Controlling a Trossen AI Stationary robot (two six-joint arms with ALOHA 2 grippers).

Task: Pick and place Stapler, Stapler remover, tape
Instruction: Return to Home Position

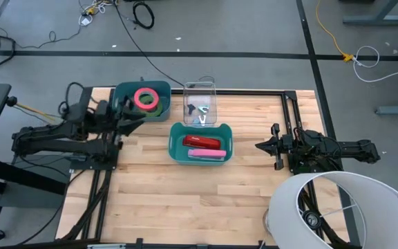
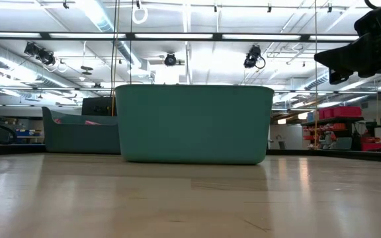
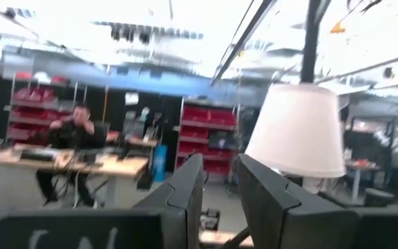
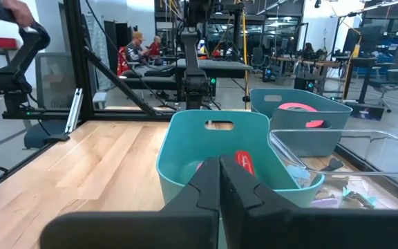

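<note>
Pink tape [image 1: 144,98] lies in the blue bin [image 1: 163,87], staplers [image 1: 202,142] in the green bin [image 1: 173,142] beside it; left gripper [image 3: 220,162], slightly parted and empty, is raised well above the blue bin's rim, clear of it; right gripper [image 4: 220,166], pinched closed and empty, waits well apart.

Robotics lab: a wooden desk [image 1: 185,194] stands on a grey floor [image 1: 254,28] crossed by black lines and strewn with cables [image 1: 142,14]. Beyond it, strip lights [image 2: 243,36] run under a bare industrial ceiling, above racks of red storage bins [image 3: 209,128] and workstations where people [image 3: 74,131] sit.
</note>
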